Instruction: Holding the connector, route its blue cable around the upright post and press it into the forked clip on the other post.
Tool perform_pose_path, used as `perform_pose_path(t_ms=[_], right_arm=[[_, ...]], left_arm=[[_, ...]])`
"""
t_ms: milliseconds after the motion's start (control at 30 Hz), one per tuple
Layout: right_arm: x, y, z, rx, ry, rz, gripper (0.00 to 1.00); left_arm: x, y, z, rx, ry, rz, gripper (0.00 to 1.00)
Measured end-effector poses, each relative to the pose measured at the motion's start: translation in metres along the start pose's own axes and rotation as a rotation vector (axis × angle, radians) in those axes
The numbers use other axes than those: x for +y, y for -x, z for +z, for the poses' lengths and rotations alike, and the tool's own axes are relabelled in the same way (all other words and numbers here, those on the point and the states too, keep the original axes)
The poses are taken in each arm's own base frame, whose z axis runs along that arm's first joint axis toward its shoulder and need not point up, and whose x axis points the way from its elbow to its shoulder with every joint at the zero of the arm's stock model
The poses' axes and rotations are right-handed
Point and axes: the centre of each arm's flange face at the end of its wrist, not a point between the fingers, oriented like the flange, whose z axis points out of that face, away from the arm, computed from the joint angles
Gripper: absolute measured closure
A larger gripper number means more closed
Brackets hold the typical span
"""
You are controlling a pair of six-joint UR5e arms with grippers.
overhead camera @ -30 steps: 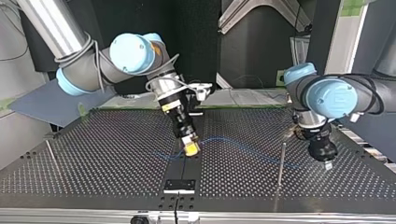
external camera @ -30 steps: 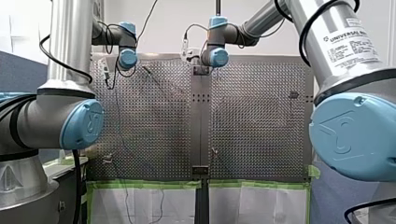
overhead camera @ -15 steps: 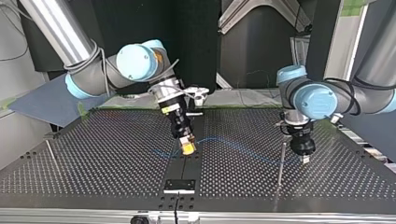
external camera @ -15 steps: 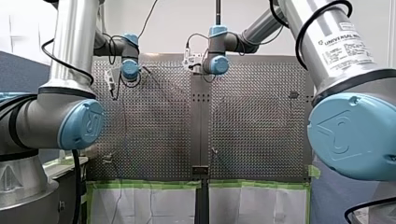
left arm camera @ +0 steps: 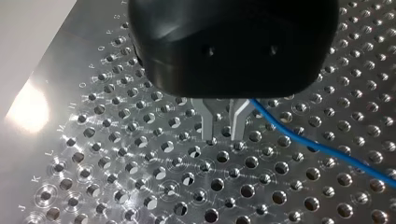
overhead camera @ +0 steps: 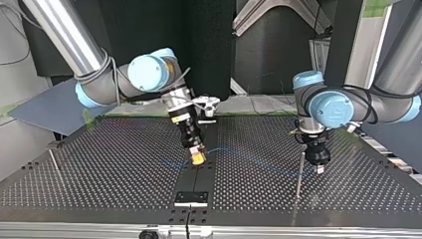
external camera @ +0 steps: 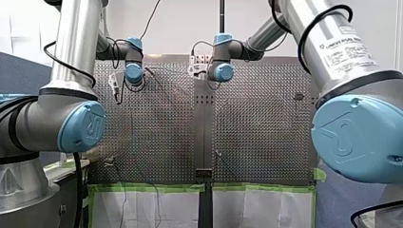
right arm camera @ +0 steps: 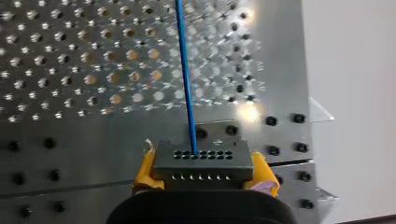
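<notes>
R gripper (overhead camera: 198, 158) is clamped on the connector (right arm camera: 203, 162), low over the table (overhead camera: 99, 164) at its mid-strip. The blue cable (right arm camera: 186, 70) runs from it toward the post (overhead camera: 299, 172) at top view's right. L gripper (left arm camera: 219, 127) sits just beside that post, fingers slightly apart, nothing btwn them; the cable passes alongside 1 finger.

Risks: if you swing w/ slack, the cable could ride over the post top. Pull hard and you strain it at the connector. L gripper may snag it.

Room: bare table both sides. 2nd thin post (overhead camera: 54, 164) is near top view's left edge; can't make out a fork.
</notes>
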Motion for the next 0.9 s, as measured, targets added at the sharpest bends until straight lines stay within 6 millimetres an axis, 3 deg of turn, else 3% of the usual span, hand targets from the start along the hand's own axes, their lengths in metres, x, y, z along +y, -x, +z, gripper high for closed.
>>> perform_pose_path(t_ms=[200,267,300,367,433,467,567,800,867,900], right_arm=[[0.004,0.032,0.002,-0.053,0.011,-0.004,1.0],[0.005,0.044,0.002,-0.076,0.012,-0.008,1.0],[0.004,0.05,0.002,-0.087,0.012,-0.009,1.0],[0.004,0.063,0.001,-0.116,0.012,-0.012,1.0],[0.002,0.076,-0.001,-0.143,0.011,-0.014,1.0],[0.002,0.08,-0.001,-0.152,0.01,-0.015,1.0],[0.001,0.086,-0.002,-0.167,0.009,-0.017,1.0],[0.002,0.117,-0.011,-0.202,0.011,-0.029,1.0],[0.001,0.125,-0.015,-0.206,0.01,-0.029,1.0],[0.001,0.128,-0.017,-0.207,0.01,-0.029,1.0]], left_arm=[[-0.002,-0.017,0.007,0.034,-0.007,0.007,0.74],[-0.001,-0.025,0.009,0.047,-0.008,0.009,0.61],[-0.001,-0.03,0.01,0.056,-0.009,0.01,0.61],[-0.002,-0.037,0.01,0.069,-0.011,0.012,0.45],[-0.003,-0.041,0.01,0.078,-0.014,0.014,0.42],[-0.004,-0.042,0.01,0.08,-0.015,0.014,0.32],[-0.006,-0.044,0.009,0.083,-0.02,0.015,0.24],[-0.01,-0.045,0.006,0.087,-0.028,0.015,0.17],[-0.011,-0.046,0.006,0.088,-0.03,0.015,0.07],[-0.012,-0.046,0.005,0.089,-0.031,0.015,0.07]])
